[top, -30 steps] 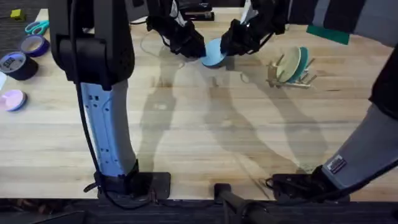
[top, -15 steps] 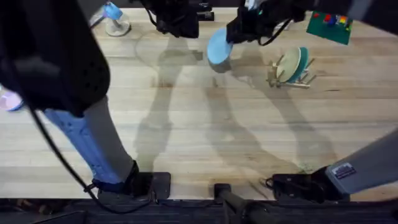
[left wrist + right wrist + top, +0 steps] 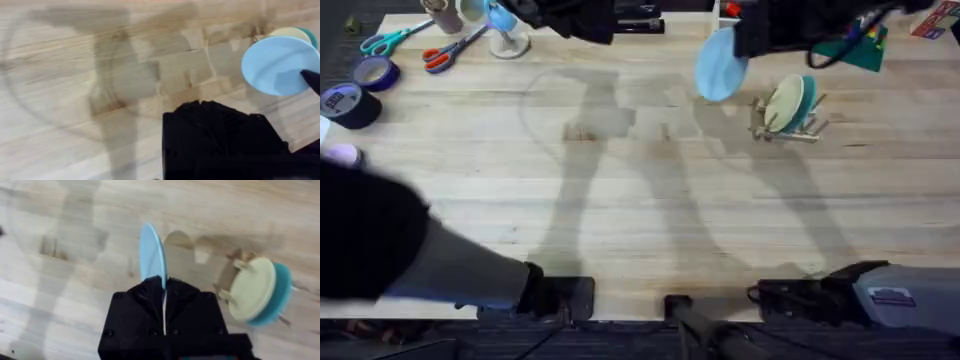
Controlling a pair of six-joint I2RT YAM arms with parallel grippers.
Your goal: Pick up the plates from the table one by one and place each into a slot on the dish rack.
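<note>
Right gripper (image 3: 164, 287): jaws are closing narrowly on the rim of the sky-blue plate (image 3: 718, 64), which is hanging edge-on above the worktop (image 3: 650, 210), clear of the surface and near the rack (image 3: 788, 128) on its left side. Left gripper (image 3: 582, 14): it is sitting at the far edge of the worktop, well apart from the plate; its jaws are shut. The rack is standing on the worktop and is holding the teal plate (image 3: 280, 297) and a cream plate (image 3: 252, 292) upright, side by side. Scissors (image 3: 382, 40) and tape rolls (image 3: 360, 85) are lying at the far left corner.
</note>
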